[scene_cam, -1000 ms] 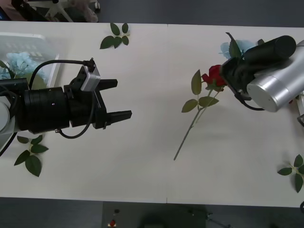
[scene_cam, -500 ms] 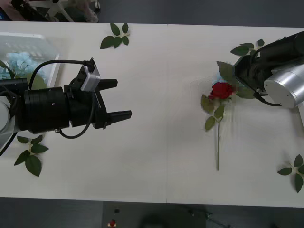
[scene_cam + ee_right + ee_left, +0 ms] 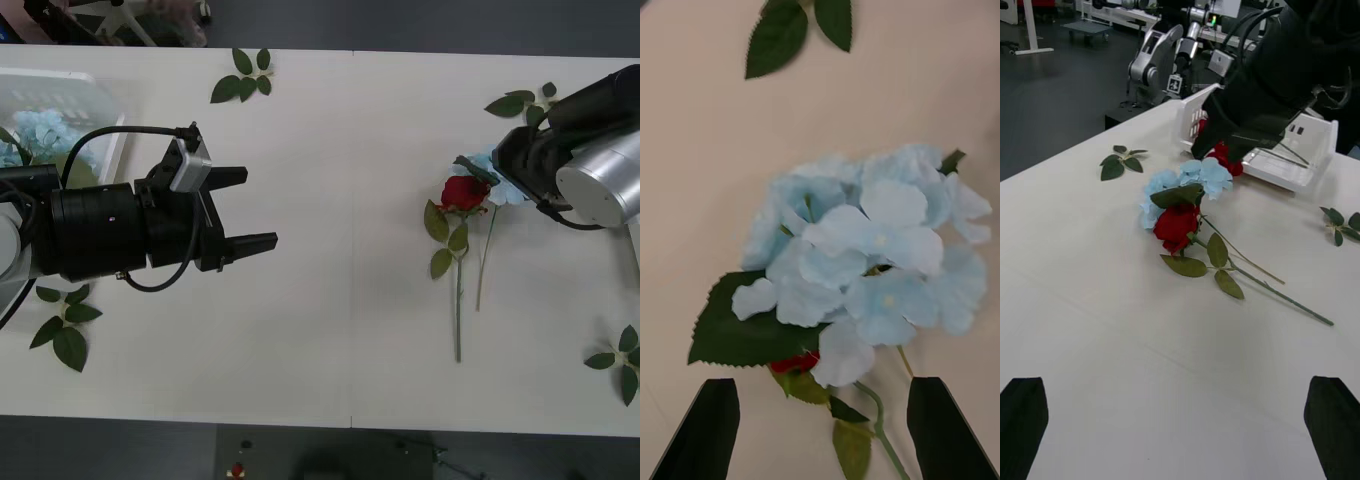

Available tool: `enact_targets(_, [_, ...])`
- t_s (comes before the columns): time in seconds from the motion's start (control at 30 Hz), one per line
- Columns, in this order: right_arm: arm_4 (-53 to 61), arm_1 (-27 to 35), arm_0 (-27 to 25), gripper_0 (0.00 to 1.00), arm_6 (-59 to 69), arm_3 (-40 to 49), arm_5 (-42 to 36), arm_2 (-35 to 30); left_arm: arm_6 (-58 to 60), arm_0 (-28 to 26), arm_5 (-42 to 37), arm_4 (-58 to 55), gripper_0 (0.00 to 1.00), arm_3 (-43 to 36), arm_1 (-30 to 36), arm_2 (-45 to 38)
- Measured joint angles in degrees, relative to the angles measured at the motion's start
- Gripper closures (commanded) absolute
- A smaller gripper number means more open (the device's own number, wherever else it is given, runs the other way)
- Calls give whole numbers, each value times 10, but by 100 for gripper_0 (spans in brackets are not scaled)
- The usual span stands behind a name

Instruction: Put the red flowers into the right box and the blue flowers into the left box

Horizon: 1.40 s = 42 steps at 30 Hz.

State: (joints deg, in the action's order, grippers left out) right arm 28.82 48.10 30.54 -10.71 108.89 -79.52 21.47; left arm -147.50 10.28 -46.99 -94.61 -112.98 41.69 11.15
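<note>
A red flower [image 3: 463, 192] lies on the table, its stem pointing toward the front edge; it also shows in the left wrist view [image 3: 1176, 225]. A blue flower [image 3: 492, 170] lies touching it, head partly over the rose [image 3: 865, 255]. My right gripper [image 3: 827, 431] hovers just above the blue head, open, with only a stem and a leaf between its fingers [image 3: 711, 427]. My left gripper [image 3: 260, 208] hangs open over the table's left middle, holding nothing. The left box [image 3: 95, 95] at the far left holds blue flowers [image 3: 35, 130]. The right box [image 3: 1315, 139] stands behind the right arm.
Loose green leaf sprigs lie at the back centre [image 3: 243, 78], the front left [image 3: 65, 325], the front right [image 3: 620, 360] and near the right arm [image 3: 520, 100]. Bare tabletop stretches between the two grippers.
The right gripper has drawn back to the right. The rose it carried has swung round and now lies flat with its stem straight, and the blue flower lies against it.
</note>
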Motion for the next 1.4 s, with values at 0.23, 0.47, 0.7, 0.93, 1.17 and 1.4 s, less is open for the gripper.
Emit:
enact_targets(0.23, [15, 47, -30, 35, -132, 68, -18, -1, 0, 0, 0, 0, 0, 0, 0, 0])
enact_targets(0.47, [-31, 61, -106, 35, -151, 72, 17, -14, 0, 0, 0, 0, 0, 0, 0, 0])
enact_targets(0.7, [-37, 61, -117, 35, -258, -3, 88, -13, 0, 0, 0, 0, 0, 0, 0, 0])
enact_targets(0.93, [-39, 42, -117, 35, -310, -61, 129, -5, 0, 0, 0, 0, 0, 0, 0, 0])
enact_targets(1.17, [-75, 6, -95, 35, -330, -96, 142, 31, 0, 0, 0, 0, 0, 0, 0, 0])
enact_targets(1.4, [-96, -44, -64, 35, -330, -133, 142, 45, 0, 0, 0, 0, 0, 0, 0, 0])
